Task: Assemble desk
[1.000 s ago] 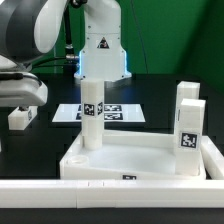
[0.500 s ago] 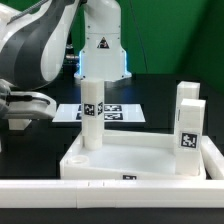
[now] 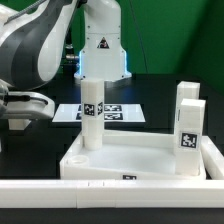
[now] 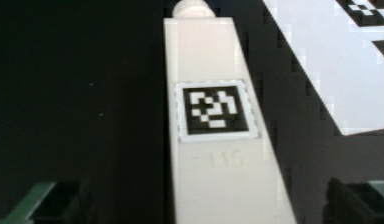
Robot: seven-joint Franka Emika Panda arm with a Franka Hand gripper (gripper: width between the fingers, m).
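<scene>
Since a second ago the gripper (image 4: 192, 200) has dropped over the loose leg (image 4: 214, 120) at the exterior view's left — fingers spread wide, astride it. Next: close, then carry it to the desk top (image 3: 150, 160), where three legs stand.

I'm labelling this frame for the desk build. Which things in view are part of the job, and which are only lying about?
Part of the job:
- desk top, rimmed tray
- three legs standing on it
- loose leg lying under the gripper, jaws apart either side

Lying about:
- marker board on the table
</scene>
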